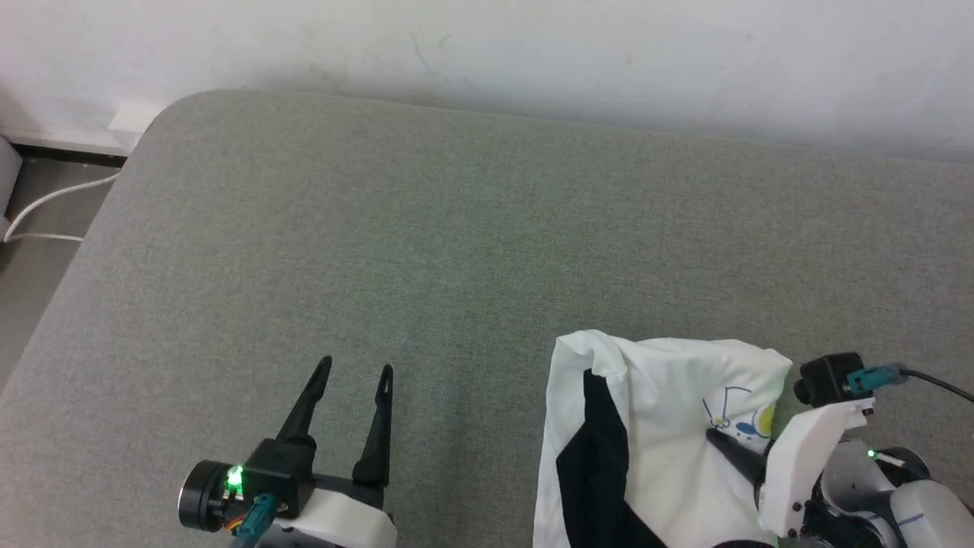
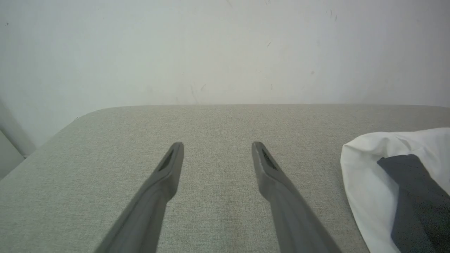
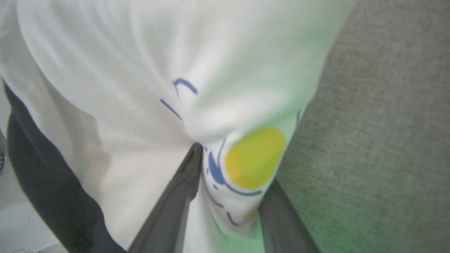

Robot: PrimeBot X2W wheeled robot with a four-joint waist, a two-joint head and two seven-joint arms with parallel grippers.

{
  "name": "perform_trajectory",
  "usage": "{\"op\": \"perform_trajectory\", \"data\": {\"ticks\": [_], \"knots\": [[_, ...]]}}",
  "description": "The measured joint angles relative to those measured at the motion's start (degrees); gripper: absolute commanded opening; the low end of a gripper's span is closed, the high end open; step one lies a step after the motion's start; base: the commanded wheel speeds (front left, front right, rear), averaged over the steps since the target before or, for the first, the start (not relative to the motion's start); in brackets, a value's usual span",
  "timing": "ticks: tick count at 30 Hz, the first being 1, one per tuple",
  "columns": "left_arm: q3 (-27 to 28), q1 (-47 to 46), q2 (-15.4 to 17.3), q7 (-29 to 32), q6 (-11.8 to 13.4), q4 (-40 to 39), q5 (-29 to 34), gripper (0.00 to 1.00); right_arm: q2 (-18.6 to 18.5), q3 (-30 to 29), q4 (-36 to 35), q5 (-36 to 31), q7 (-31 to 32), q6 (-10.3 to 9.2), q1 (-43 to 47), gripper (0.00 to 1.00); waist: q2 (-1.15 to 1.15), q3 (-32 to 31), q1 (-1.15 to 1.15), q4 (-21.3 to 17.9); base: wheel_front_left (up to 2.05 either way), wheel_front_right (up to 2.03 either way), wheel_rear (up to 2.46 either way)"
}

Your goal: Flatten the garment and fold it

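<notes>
most of the grey padded surface (image 1: pixel 456 228) was open room for you, running left and far from the garment (image 1: pixel 670 426). its far edge met the white wall (image 1: pixel 533 46). its far left corner was rounded, and past the left edge lay the floor (image 1: pixel 30 274) with a white cable (image 1: pixel 46 199) on it. the garment sat bunched at the near right, white body up with a black strip down its left side, and its near part ran off the bottom of the head view. your left gripper (image 1: pixel 358 365) was at the near left, well apart from the shirt, fingers spread wide over bare grey. the left wrist view gave you the far edge as a straight line, with the garment's left fold at the right. the right wrist view gave a closer look than the head view: a fold with a yellow dot (image 3: pixel 255 158) and blue lines lay between the fingers of your right gripper (image 3: pixel 232 165). whether they had pinched it, you could not tell.
</notes>
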Motion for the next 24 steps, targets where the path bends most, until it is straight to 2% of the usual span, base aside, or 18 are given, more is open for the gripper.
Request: {"op": "perform_trajectory", "data": {"ticks": [4, 8, 13, 18, 24], "knots": [[-0.1, 0.0, 0.0, 0.0, 0.0, -0.1, 0.0, 1.0, -0.6, 2.3, 0.9, -1.6, -2.0, 0.1, -1.4, 0.0, 0.0, -0.2, 0.0, -0.6, 0.0, 0.0, 0.0], [-0.3, 0.0, 0.0, 0.0, 0.0, -0.7, 0.0, 1.0, -4.0, 6.9, -0.2, -4.2, -2.5, 0.08, -3.9, 0.0, 0.0, -0.3, 0.0, -2.9, 0.0, 0.0, 0.0], [-1.6, -1.0, -0.1, 0.0, -0.5, -0.8, 0.1, 1.0, -11.5, 13.2, -2.5, -5.3, -0.6, 0.05, -9.4, 0.0, 0.0, 0.0, 0.0, -7.4, 0.0, 0.0, 0.0], [-3.5, -4.6, -0.1, 0.0, -0.5, -0.8, 1.6, 1.0, -21.2, 20.9, -4.0, -5.4, 1.3, 0.07, -15.9, 0.0, 0.0, 1.2, 0.0, -12.7, 0.0, 0.0, 0.0], [-4.7, -9.0, -0.1, 0.0, -0.9, -2.2, 1.6, 1.0, -31.4, 26.4, -1.3, -5.1, -2.3, 0.07, -22.7, 0.0, 0.0, 4.8, 0.0, -18.0, 0.0, 0.0, 0.0]]}}
